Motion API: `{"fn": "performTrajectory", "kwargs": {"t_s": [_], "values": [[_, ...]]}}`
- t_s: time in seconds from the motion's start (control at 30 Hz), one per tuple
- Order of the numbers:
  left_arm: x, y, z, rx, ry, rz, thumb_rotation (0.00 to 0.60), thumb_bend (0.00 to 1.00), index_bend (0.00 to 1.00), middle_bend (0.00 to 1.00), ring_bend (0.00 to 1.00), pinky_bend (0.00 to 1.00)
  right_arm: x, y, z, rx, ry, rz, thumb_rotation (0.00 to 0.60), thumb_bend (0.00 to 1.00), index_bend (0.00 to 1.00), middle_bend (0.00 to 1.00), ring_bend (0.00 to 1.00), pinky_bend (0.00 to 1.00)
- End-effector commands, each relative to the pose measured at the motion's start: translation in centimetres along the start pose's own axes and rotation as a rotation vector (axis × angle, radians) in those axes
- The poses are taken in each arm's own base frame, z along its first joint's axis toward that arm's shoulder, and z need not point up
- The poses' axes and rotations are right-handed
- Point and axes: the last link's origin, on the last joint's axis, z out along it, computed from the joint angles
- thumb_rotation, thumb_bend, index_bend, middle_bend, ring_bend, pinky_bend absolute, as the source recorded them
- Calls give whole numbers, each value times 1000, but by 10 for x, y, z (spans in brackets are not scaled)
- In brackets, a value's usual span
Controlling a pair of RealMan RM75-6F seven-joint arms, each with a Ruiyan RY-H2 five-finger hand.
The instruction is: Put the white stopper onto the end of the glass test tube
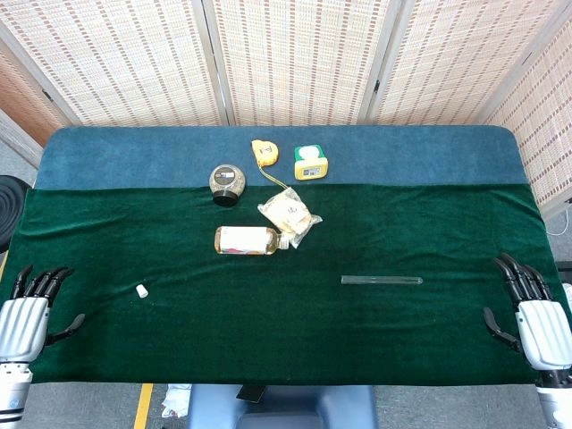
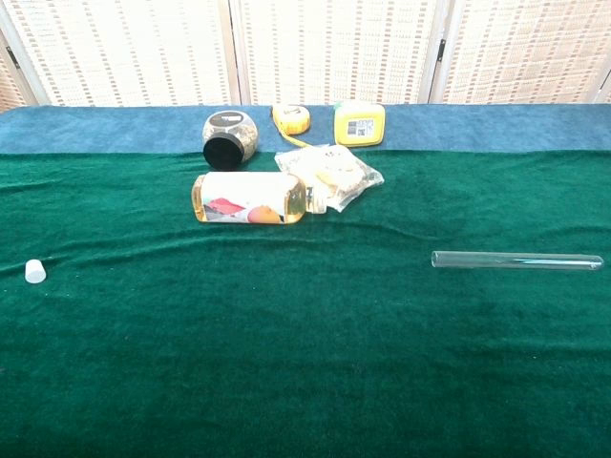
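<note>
Resting apart, left robot hand point(image 1: 27, 313) – right robot hand point(image 1: 534, 313), fingers spread

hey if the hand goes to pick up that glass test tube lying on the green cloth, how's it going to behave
The test tube is a thin, clear cylinder lying on its side, so a nudge would probably roll it, though the green cloth may slow that. Smooth glass could slip between fingers. It looks thin-walled, so likely light and fragile under a hard squeeze.
</note>
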Motion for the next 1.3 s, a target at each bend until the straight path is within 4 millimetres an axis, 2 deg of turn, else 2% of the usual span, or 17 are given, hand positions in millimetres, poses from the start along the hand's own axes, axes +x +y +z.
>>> {"fn": "performTrajectory", "kwargs": {"t_s": [0.03,0.23,0.37,0.43,0.57,0.67,0.8,1.03,1.3], "values": [[-3,2,2,-3,-4,-3,600,290,215,220,210,0,0,0,0,-4,-3,2,600,494,33,64,109,76],[-4,5,5,-19,3,4,600,292,222,234,217,0,3,-1,2,2,2,7,600,494,33,65,111,77],[-3,6,10,-43,9,21,600,290,269,280,258,23,2,-2,2,9,-2,8,600,494,33,65,114,76],[-3,7,16,-65,12,31,600,285,301,336,320,120,2,-3,3,14,-3,7,600,494,33,65,114,76],[-6,9,31,-106,4,38,600,261,355,460,454,380,3,-4,3,24,-3,2,600,493,33,64,114,77],[-11,14,44,-134,-7,33,600,234,364,517,534,540,4,-6,3,27,-1,3,600,494,33,65,116,76],[-23,23,62,-177,-29,31,600,203,350,586,630,647,2,-7,3,28,-6,4,600,493,33,65,116,77],[-46,37,83,-227,-82,55,600,154,332,606,659,677,0,-7,5,20,-15,1,600,494,33,65,117,80],[-70,51,95,-260,-136,98,600,149,292,602,592,670,-2,-7,9,15,-26,1,600,495,33,65,119,82]]}}
